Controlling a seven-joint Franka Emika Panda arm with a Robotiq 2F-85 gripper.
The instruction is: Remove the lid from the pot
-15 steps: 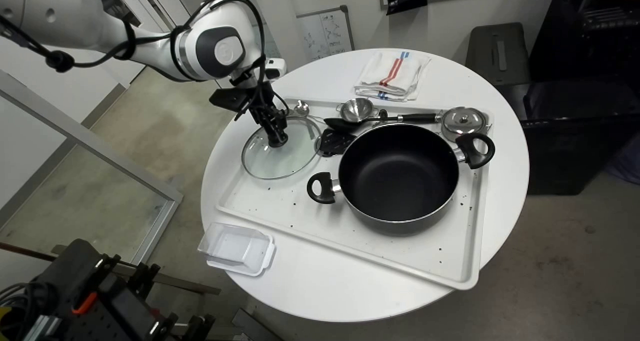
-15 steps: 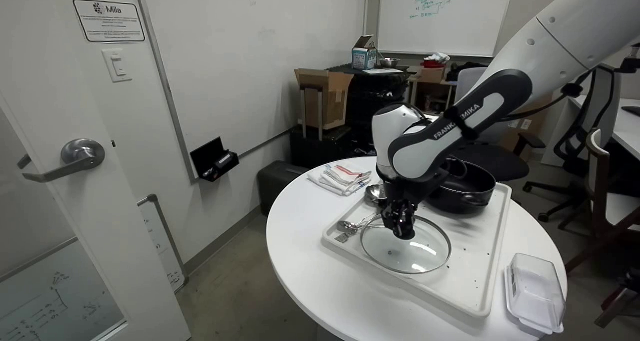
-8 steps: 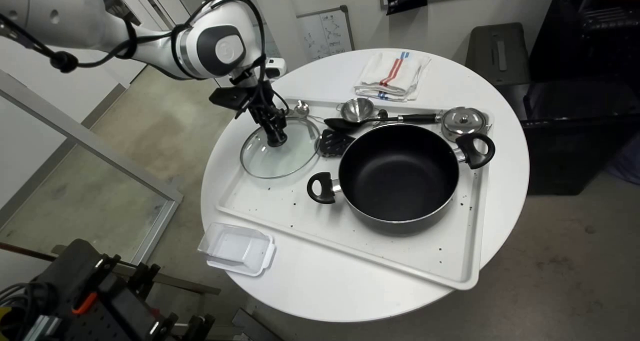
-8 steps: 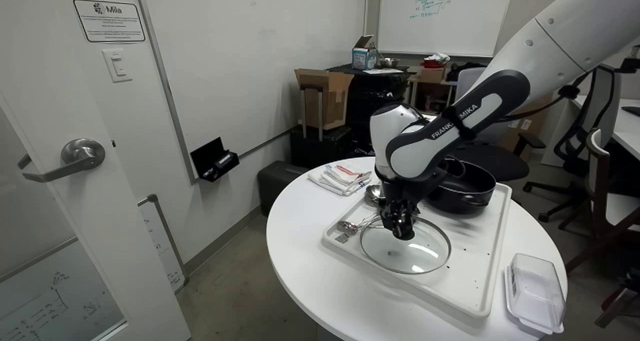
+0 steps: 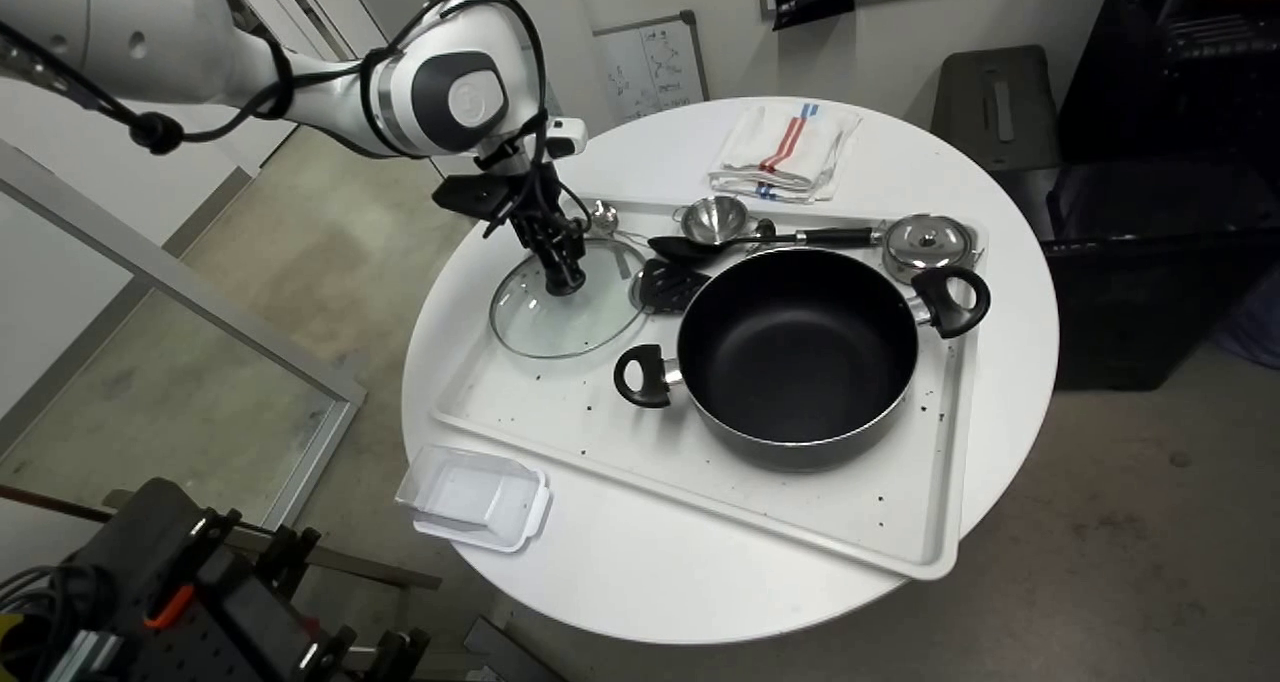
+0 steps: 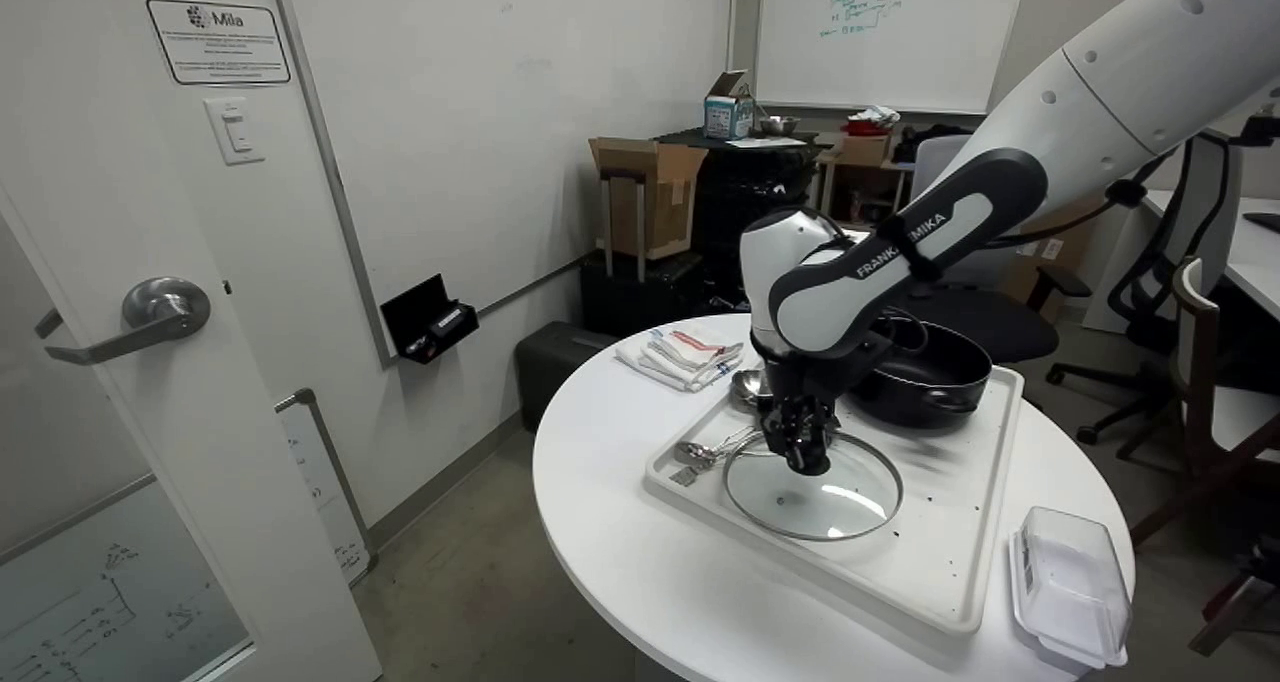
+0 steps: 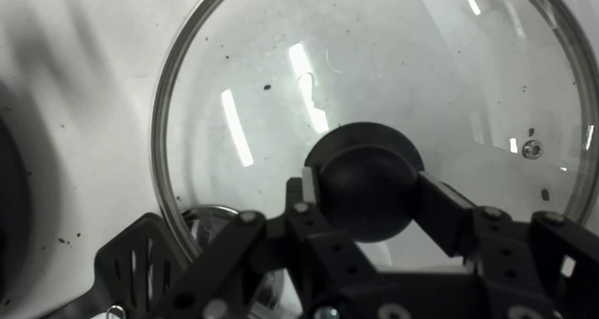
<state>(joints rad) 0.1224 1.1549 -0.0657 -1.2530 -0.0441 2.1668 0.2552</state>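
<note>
The lid (image 7: 374, 90) is off the pot (image 5: 800, 352) and located beside it, over the tray (image 5: 700, 497); whether its metal rim (image 7: 160, 122) touches the tray or hangs just above is not determinable. Expect a rigid, brittle glass item of moderate weight, slippery on its curved face. Do not grip the glass or the rim. Correct hold point: the dark centre knob (image 7: 367, 183), pinched across opposite sides from above. The end effector (image 7: 368, 190) is applied there, jaws pressed to both sides of the knob and parted only by its width. The knob looks smooth and round, so the lid may pivot; move slowly and hold level. In the wrist view the rim meets the edge of a slotted spatula (image 7: 125, 263); contact is unconfirmed. Setting down here may tilt the lid. The pot stands uncovered on the tray. The tray lies on the tabletop (image 5: 690, 597), with a plastic container (image 5: 480, 502) near its edge.
</note>
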